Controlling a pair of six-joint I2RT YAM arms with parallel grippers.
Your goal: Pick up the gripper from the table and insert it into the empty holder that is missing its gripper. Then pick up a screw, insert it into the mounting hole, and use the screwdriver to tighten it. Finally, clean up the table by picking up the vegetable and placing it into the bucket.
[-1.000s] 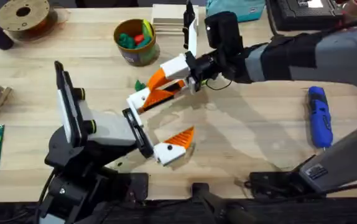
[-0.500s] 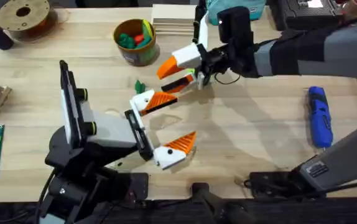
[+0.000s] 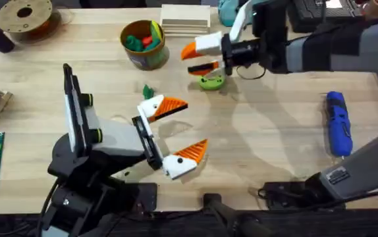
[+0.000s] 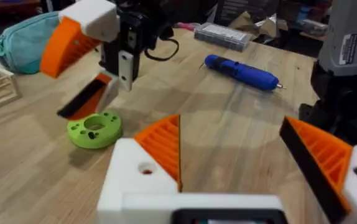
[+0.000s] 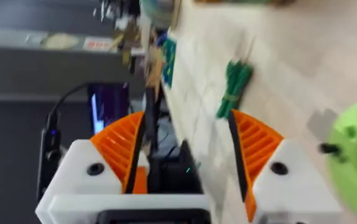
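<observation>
Overhead: bucket (image 3: 143, 45) far left-centre on the bench (image 3: 274, 131), green and red toy items inside. Vegetable (image 3: 148, 91) lies near the left gripper (image 3: 180, 129), jaws wide. Right gripper (image 3: 197, 58) above the green disc (image 3: 211, 81), jaws apart, empty. Screwdriver (image 3: 337, 123) right.
Left wrist: screwdriver (image 4: 243, 71) far right, disc (image 4: 94, 129) left.
Right wrist: vegetable (image 5: 233, 86) beyond the right-hand finger's tip.

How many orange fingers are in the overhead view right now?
4. Two on the left end effector at mid-table, two on the right end effector by the green disc. A loose one may be hidden under an arm.
</observation>
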